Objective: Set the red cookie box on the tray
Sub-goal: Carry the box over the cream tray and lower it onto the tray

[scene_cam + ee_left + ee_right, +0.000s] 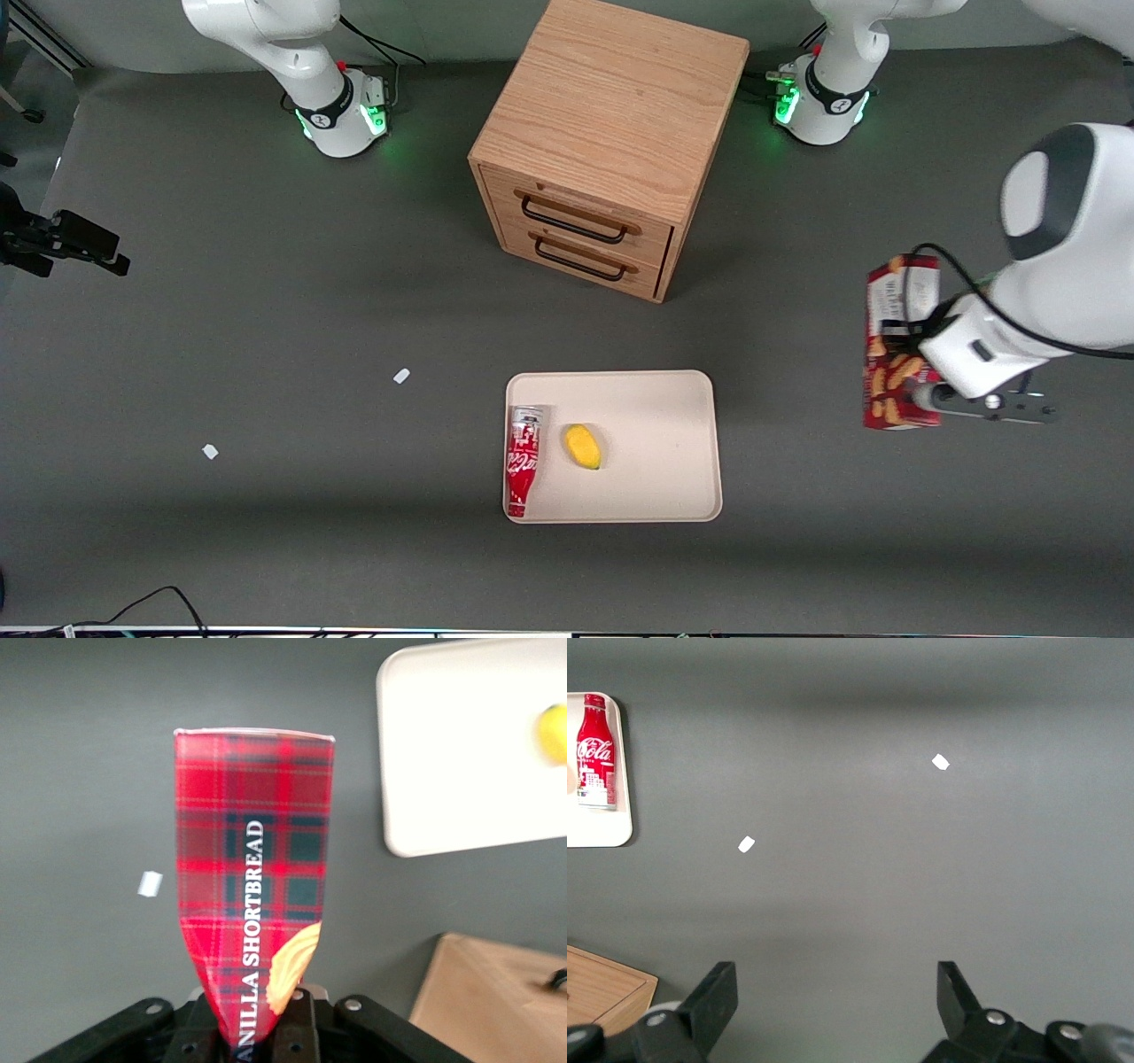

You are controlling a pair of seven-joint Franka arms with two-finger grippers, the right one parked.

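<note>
Gripper [921, 372] is clamped tight on the red cookie box [897, 354], holding it up above the bench [266, 354] toward the working arm's end, well apart from the tray [656, 416]. Box is slim red tartan with "VANILLA SHORTBREAD" in white lettering and tan cookie pictures, squeezed narrower where it's pinched.

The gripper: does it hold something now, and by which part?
The gripper holds the red cookie box by its middle, lifted above the table, beside the tray.
</note>
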